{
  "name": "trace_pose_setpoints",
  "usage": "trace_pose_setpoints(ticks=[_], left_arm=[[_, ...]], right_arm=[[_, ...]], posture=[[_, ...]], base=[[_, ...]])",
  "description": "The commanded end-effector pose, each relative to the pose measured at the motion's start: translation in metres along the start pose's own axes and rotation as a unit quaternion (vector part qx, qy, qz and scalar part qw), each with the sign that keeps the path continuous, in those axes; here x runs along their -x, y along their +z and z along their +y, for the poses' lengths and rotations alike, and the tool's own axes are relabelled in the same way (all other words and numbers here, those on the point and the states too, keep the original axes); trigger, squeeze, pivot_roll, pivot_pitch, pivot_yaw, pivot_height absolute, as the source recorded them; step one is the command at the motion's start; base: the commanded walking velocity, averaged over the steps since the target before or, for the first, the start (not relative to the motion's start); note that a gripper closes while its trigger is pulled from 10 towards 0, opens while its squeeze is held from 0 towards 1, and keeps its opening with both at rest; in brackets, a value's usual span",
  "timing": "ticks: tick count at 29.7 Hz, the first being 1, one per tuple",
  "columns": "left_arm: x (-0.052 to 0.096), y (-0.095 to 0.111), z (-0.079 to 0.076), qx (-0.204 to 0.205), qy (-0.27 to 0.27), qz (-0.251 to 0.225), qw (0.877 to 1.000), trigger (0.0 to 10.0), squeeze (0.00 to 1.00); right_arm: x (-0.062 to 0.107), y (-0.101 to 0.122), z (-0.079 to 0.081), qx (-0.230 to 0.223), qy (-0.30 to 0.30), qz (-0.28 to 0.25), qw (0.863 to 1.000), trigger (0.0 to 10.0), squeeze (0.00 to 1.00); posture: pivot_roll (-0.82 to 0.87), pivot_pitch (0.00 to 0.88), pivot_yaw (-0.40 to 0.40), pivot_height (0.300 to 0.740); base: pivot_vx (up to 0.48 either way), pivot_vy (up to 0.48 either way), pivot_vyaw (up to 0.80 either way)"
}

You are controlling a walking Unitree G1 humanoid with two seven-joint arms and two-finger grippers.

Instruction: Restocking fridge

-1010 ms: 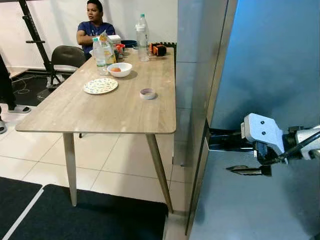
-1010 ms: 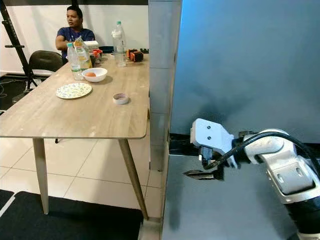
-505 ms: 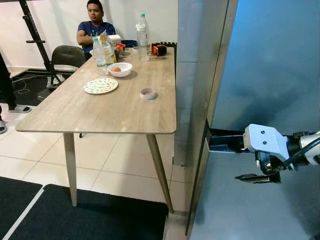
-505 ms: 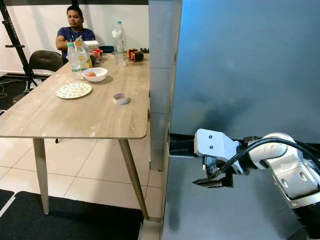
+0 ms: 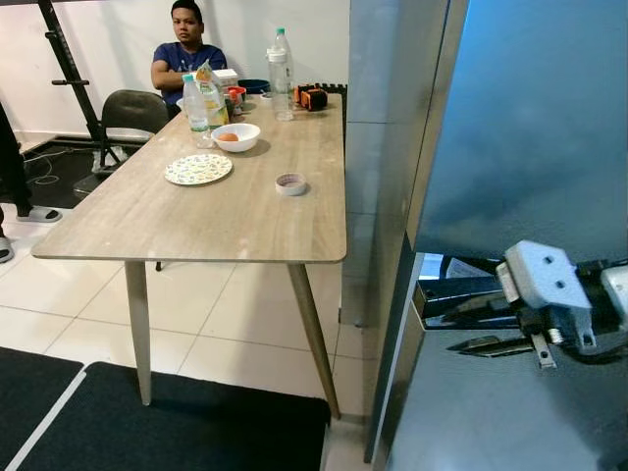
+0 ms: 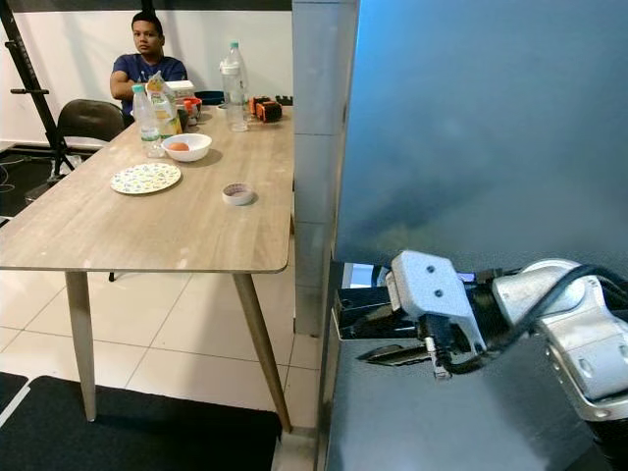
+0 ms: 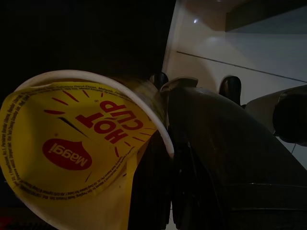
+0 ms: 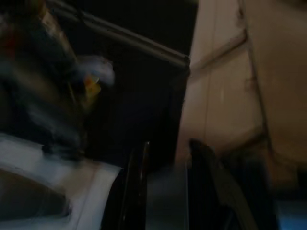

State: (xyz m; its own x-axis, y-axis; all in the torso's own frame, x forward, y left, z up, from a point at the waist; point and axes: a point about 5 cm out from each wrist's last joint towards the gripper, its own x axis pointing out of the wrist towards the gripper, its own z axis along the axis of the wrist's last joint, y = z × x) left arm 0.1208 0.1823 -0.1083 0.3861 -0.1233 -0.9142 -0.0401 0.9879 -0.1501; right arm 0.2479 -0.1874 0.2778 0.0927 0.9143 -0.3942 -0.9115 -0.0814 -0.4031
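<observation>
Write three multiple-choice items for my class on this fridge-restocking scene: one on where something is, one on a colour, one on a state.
1. Where is the right gripper?
A. over the table
B. at the gap between the fridge's upper and lower doors
C. beside the chair

2. What colour is the lid of the noodle cup held in the left gripper?
A. yellow
B. blue
C. green

3. In what state is the lower fridge door?
A. shut flush
C. removed
B. pulled slightly open

Answers: 1 B, its fingers sit at the seam between the doors. 2 A, the left wrist view shows a yellow lid with red print. 3 B, a lit gap shows above the door's top edge.
</observation>
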Motion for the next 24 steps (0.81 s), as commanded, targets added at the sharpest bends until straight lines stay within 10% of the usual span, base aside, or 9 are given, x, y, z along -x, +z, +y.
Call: trace_pose_setpoints(ticks=[1,14,15,16,17,24], left_arm=[[0.001,-0.016,-0.002,0.003,-0.002,0.030,1.000,10.0,0.00],[-0.001,-0.014,-0.008,0.004,-0.006,0.028,1.000,10.0,0.00],[-0.001,-0.013,-0.008,0.003,-0.006,0.028,1.000,10.0,0.00],[-0.001,-0.013,-0.009,0.003,-0.006,0.028,1.000,10.0,0.00],[-0.001,-0.013,-0.009,0.002,-0.007,0.028,1.000,10.0,0.00],[0.000,-0.014,-0.004,0.006,-0.003,0.028,1.000,10.0,0.00]], right_arm=[[0.004,0.024,-0.003,0.037,-0.003,-0.070,0.997,10.0,0.00],[-0.012,-0.003,-0.035,0.025,-0.126,0.025,0.991,10.0,0.00],[-0.011,-0.004,-0.037,0.022,-0.131,0.031,0.991,5.7,0.00],[-0.011,-0.005,-0.037,0.020,-0.134,0.033,0.990,5.7,0.00],[-0.010,-0.007,-0.039,0.016,-0.139,0.042,0.989,0.0,0.00],[-0.011,-0.014,-0.038,0.026,-0.138,0.076,0.987,0.0,0.00]], posture=[[-0.11,0.000,-0.002,0.740],[-0.11,0.000,0.002,0.740],[-0.11,0.000,0.002,0.740],[-0.11,0.000,0.002,0.740],[-0.11,0.000,0.002,0.740],[-0.11,0.000,0.002,0.740]], base=[[0.000,0.000,0.00],[0.000,0.000,0.00],[0.000,0.000,0.00],[0.000,0.000,0.00],[0.000,0.000,0.00],[0.000,0.000,0.00]])
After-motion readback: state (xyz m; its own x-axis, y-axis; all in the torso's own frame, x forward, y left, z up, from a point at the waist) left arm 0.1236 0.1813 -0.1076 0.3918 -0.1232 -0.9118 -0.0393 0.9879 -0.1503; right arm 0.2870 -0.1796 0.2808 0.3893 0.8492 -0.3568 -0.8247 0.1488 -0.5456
